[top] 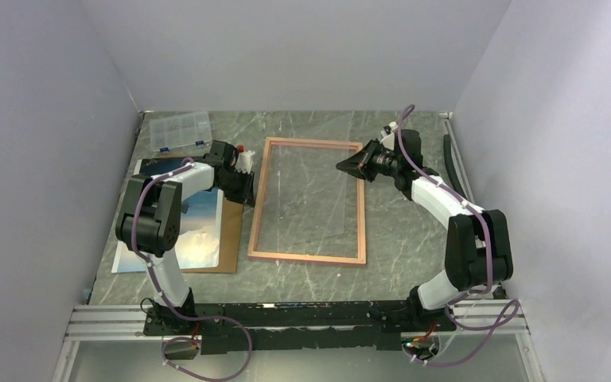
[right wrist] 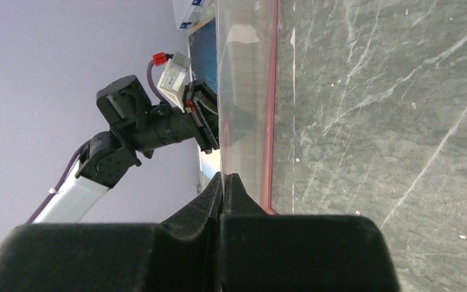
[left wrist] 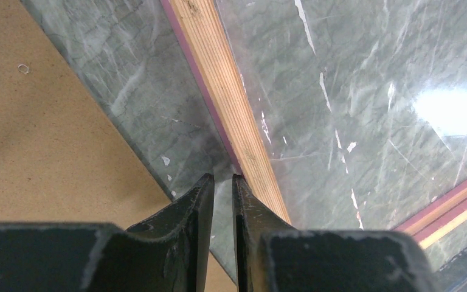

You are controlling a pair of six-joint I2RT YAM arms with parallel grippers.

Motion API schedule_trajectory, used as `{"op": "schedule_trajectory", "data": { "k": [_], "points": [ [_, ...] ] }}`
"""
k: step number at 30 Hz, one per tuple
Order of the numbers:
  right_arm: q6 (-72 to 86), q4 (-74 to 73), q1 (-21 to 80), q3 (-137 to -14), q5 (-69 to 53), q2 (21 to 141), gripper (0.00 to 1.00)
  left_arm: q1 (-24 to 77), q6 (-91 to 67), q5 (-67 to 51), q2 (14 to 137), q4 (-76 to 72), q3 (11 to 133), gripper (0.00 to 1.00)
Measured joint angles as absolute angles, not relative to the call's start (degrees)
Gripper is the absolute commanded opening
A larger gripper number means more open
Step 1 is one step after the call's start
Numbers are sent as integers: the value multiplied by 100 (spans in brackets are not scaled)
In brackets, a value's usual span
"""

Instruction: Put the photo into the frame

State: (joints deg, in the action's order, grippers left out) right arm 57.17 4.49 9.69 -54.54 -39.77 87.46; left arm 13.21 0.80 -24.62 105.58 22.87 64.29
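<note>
Frame (top: 306,257), back up; right gripper (right wrist: 222,177) pinched on clear sheet (right wrist: 243,121); left gripper (left wrist: 222,179) jaws slightly apart; judged step: seating sheet; next, photo (top: 204,215) needs edge pickup.

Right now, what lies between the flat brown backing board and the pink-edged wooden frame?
Only a strip of green marbled tabletop, seen in the left wrist view.

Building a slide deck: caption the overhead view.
Left claw and right claw flank the thin tan rectangular wooden frame; blue seascape photo lies left.
</note>
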Motion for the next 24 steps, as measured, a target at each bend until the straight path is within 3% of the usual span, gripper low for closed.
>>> {"op": "schedule_trajectory", "data": {
  "k": [24],
  "points": [
    [5653,683,904,-5712,-4431,9126,0,1321,82,-2449,10567,2276,6431,22]
  ]
}}
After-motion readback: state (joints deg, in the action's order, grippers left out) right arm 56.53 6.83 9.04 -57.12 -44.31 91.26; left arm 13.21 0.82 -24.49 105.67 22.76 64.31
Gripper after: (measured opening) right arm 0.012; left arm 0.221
